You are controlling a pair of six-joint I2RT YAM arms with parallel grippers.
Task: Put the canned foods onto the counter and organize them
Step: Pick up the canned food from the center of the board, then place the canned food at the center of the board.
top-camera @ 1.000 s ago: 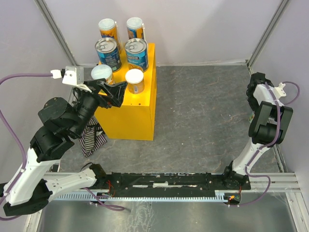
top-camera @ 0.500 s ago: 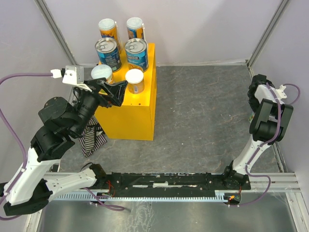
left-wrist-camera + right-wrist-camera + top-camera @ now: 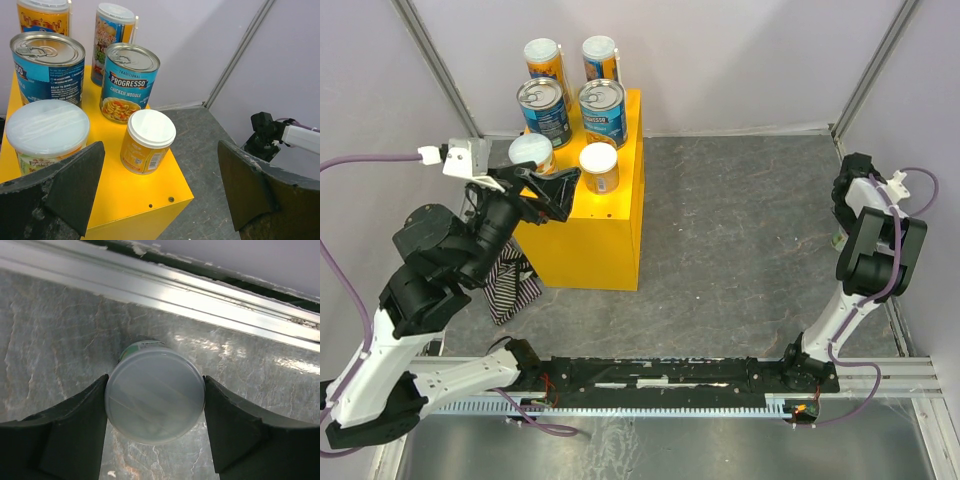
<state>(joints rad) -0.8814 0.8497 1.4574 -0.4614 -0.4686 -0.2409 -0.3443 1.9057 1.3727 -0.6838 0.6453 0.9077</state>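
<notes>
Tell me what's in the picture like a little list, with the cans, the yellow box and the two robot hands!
Counter: big yellow rectangular box on the grey table
On the box: six colourful cans, upright, three rows of two
Extra can: green-labelled can with a cloudy plastic lid, on the table by the right wall
Left gripper: open, empty, over the box's near left edge
Right gripper: fingers against both sides of the green-labelled can
Cloth: striped cloth, left of the box

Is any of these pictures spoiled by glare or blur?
Right wrist view: bright glare on the silver metal rail and on patches of the grey stone floor; the white-lidded green-labelled can is sharp. Left wrist view: evenly lit, with the blue metal soup can label readable. Top view: sharp, soft shadows only.
</notes>
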